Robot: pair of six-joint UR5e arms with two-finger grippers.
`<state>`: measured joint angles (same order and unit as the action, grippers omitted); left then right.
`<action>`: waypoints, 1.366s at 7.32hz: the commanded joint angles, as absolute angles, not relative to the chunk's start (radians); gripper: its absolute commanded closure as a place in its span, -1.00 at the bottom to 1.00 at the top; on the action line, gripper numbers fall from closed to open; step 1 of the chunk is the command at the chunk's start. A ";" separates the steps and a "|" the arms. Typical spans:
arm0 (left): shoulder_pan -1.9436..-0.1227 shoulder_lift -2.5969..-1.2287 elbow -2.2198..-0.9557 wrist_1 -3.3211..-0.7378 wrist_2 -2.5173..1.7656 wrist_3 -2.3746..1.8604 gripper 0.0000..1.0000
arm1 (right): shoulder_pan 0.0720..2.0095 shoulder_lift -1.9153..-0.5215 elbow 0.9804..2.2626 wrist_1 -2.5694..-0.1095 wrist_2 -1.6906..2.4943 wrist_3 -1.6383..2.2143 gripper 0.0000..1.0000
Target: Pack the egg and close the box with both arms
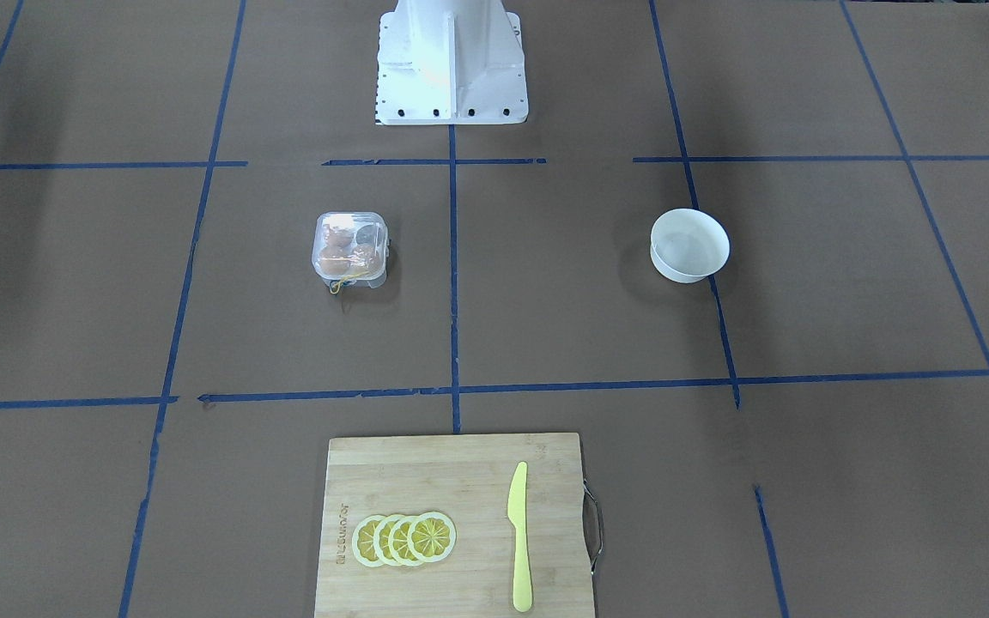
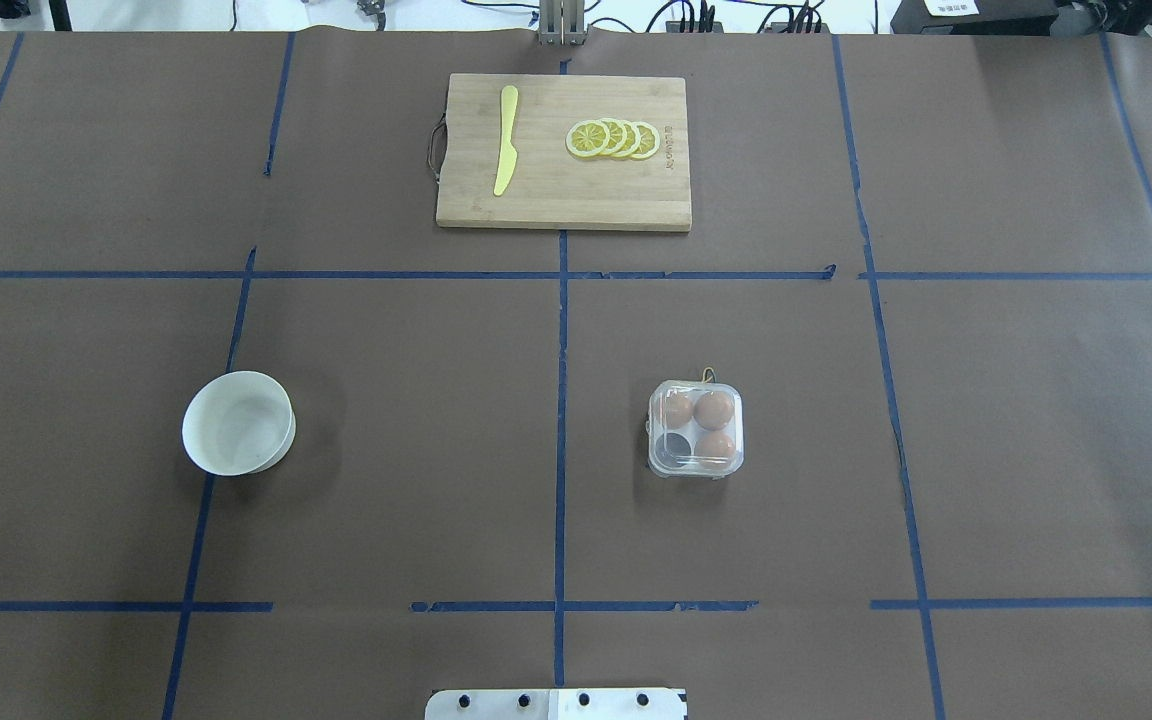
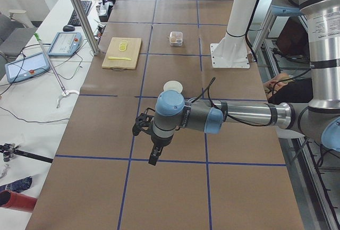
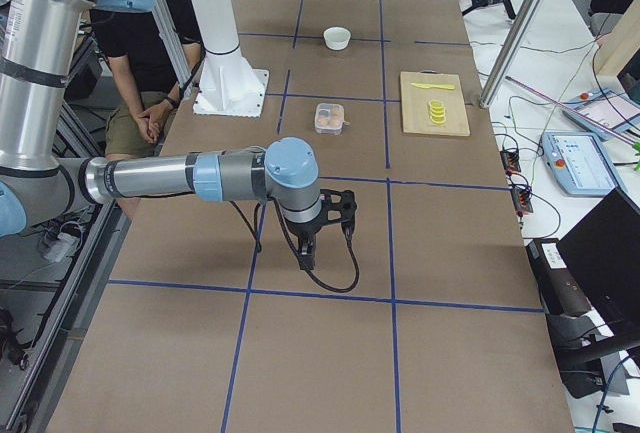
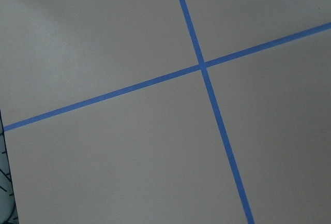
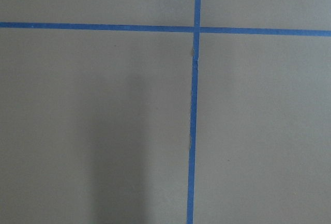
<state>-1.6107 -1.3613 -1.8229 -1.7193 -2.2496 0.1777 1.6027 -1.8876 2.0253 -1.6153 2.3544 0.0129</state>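
Seemingly finished: the small clear plastic egg box (image 2: 696,430) looks shut over three orange-brown eggs (image 2: 714,409), while the left tool (image 3: 141,125) and the right tool (image 4: 342,211) hang well apart from it, and I cannot tell how far either is open.

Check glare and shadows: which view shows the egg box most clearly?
Overhead view: clearest, three eggs distinct through the box lid. Front-facing view: white glare on that lid blurs them; the pedestal is overexposed. Right wrist view: a soft shadow on the table.

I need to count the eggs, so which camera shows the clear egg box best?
The overhead exterior view: the box sits unobstructed, three eggs and one empty cell visible. The front-facing view shows it with more glare. Both side views show it small and distant. The wrist cameras show only taped table.
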 commanded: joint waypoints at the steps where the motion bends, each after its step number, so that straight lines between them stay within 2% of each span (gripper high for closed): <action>1: -1.608 -1.365 -1.830 -1.616 -2.253 0.169 -1.00 | 1.594 -1.887 2.025 -1.615 2.345 0.012 -1.00; 4: -1.594 -1.422 -1.836 -1.540 -2.253 0.074 -1.00 | 1.588 -1.887 2.025 -1.617 2.373 0.014 -1.00; 10: -1.546 -1.417 -1.830 -1.539 -2.283 0.071 -1.00 | 1.588 -1.904 2.022 -1.615 2.398 0.015 -1.00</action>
<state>-1.5485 -1.4183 -1.8304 -1.5399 -2.2818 0.0701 1.5877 -1.9028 2.0229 -1.6153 2.3976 0.0142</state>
